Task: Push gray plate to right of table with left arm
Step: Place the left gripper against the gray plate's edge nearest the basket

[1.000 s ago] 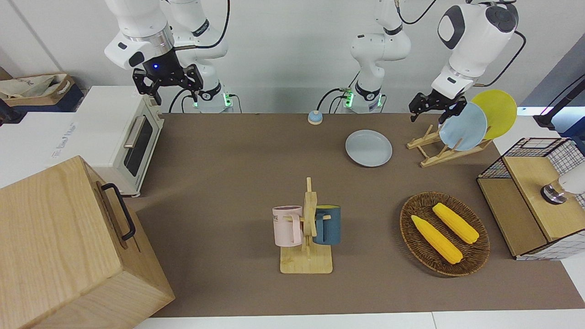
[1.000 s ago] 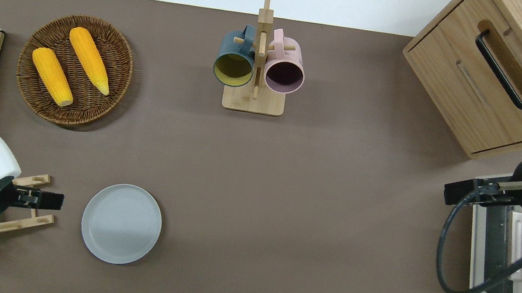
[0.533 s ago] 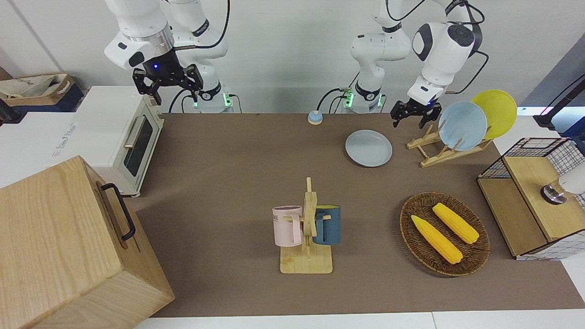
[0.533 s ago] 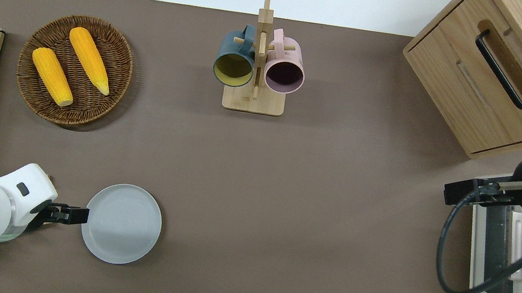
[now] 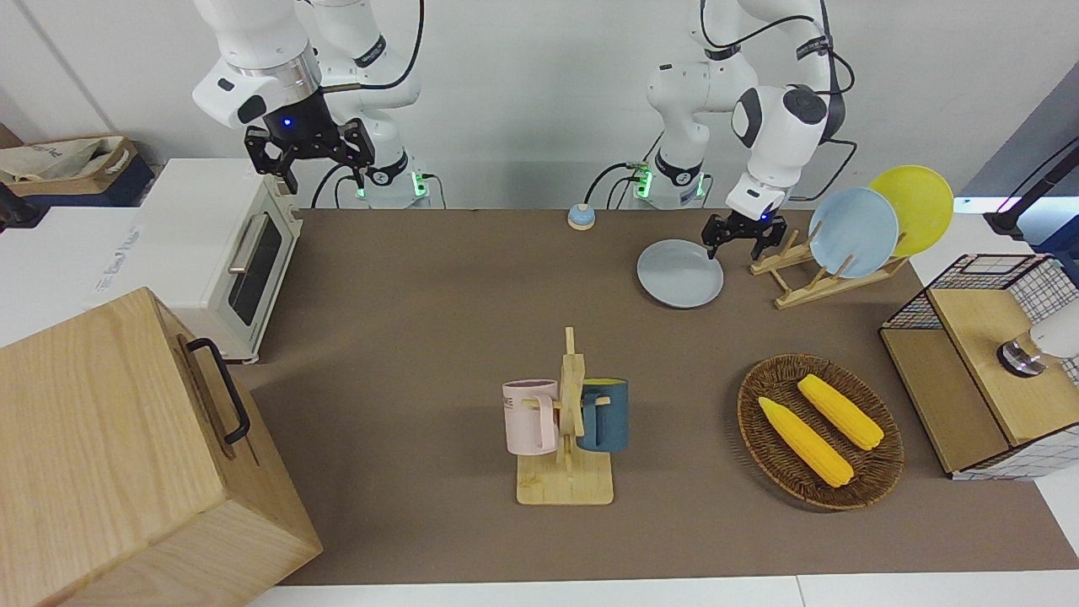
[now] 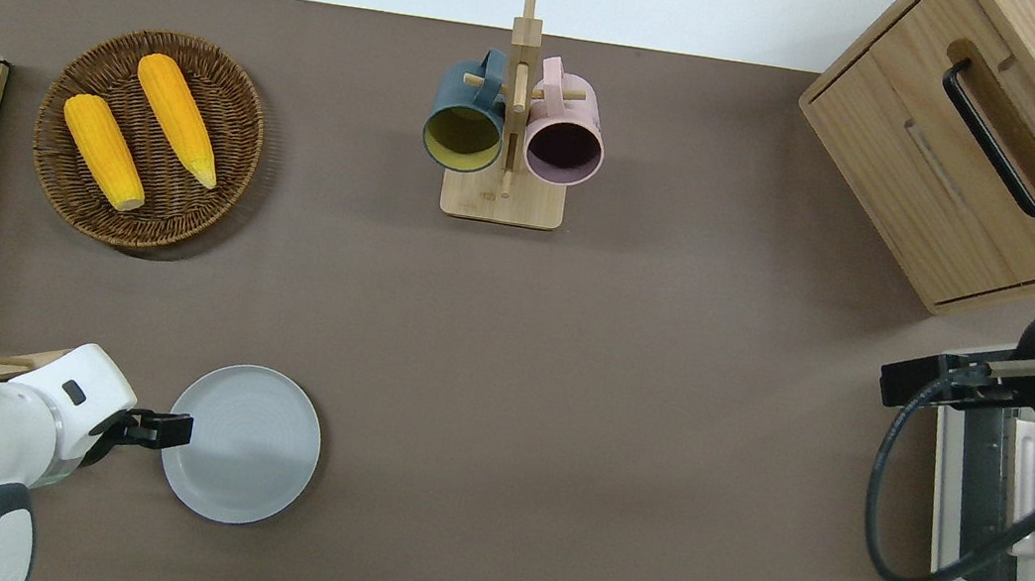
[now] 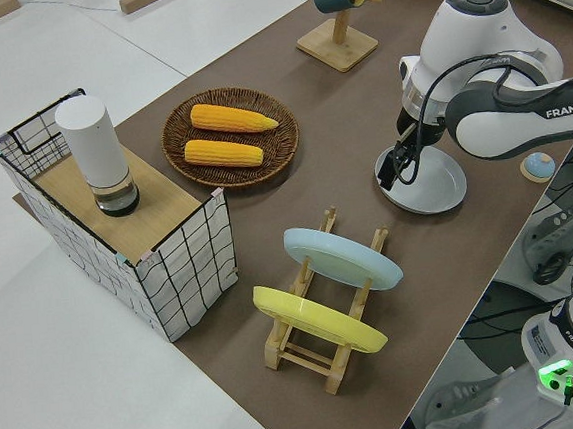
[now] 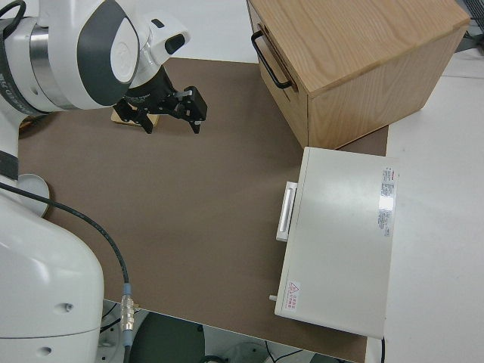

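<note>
The gray plate lies flat on the brown table, near the robots' edge, toward the left arm's end; it also shows in the overhead view and the left side view. My left gripper points down, fingers apart, low at the plate's rim on the side facing the dish rack; it shows in the overhead view and the left side view too. It holds nothing. My right arm is parked, its gripper open and empty.
A wooden dish rack with a sky-blue plate and a yellow plate stands close beside the left gripper. Also here: a small bell, a mug stand, a corn basket, a toaster oven, a wooden cabinet.
My left gripper has swung from over the dish rack down and across to the gray plate's rim. The plate has not moved. The right arm has not moved.
</note>
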